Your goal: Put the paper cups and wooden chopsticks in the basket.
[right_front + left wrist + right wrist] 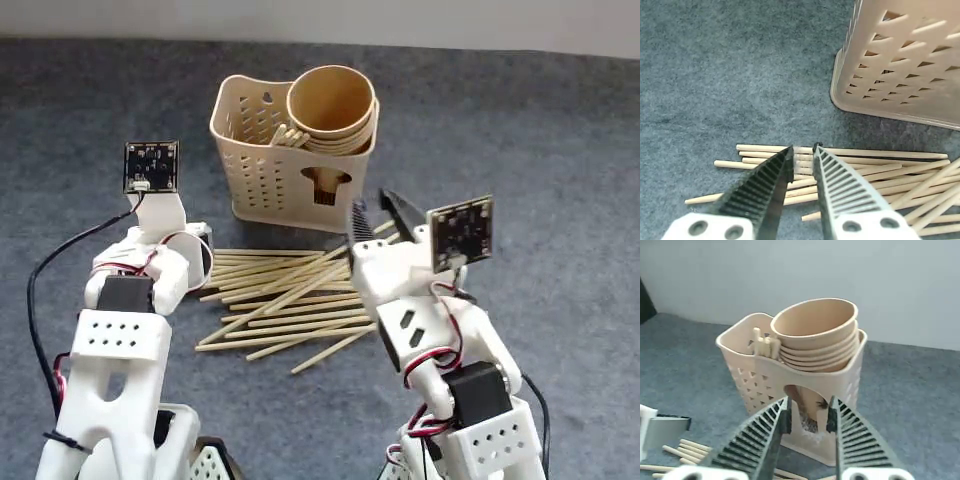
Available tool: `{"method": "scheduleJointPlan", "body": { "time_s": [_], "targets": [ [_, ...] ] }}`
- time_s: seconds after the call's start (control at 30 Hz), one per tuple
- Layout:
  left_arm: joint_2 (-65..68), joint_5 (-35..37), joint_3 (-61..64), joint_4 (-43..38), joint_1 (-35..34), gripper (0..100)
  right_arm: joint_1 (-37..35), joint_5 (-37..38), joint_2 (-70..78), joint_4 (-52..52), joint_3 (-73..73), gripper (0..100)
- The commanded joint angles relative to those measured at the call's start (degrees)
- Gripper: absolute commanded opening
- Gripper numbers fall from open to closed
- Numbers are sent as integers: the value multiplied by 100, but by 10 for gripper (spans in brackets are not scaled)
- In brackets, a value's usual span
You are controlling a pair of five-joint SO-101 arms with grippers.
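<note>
A stack of paper cups [332, 100] sits in the basket [262, 185] beside a few wooden chopsticks [283, 135] standing on end — the remaining chopsticks [285, 300] lie in a loose heap on the grey table [560, 180], just in front of the basket. The left jaws hang over one end of that heap, slightly parted and gripping nothing; the right jaws — also parted and empty — face the basket's front wall from close by.

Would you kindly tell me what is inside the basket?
A stack of paper cups fills one side of the basket, with a few wooden chopsticks standing beside it. The walls mostly hide their lower parts and its bottom.
</note>
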Motion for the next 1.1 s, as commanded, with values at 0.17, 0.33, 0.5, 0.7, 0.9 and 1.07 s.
{"method": "scheduleJointPlan", "body": {
  "time_s": [0.17, 0.33, 0.5, 0.7, 0.9, 1.07],
  "targets": [
    [-154, 9, -66, -114, -31, 81, 927, -598, 1130, 426, -4, 131],
    [-154, 9, -66, -114, -31, 81, 971, -624, 2475, 426, -57, 131],
    [-154, 9, -66, -114, -31, 81, 1226, -1099, 3600, 409, -251, 131],
    [-154, 9, -66, -114, -31, 81, 1314, -1635, 4708, 426, -875, 131],
    [-154, 9, -66, -114, -22, 81, 1420, -1855, 5481, 400, -1393, 131],
    [-154, 9, -66, -114, -22, 81, 1420, -2453, 6220, 400, -2070, 131]
  ]
}}
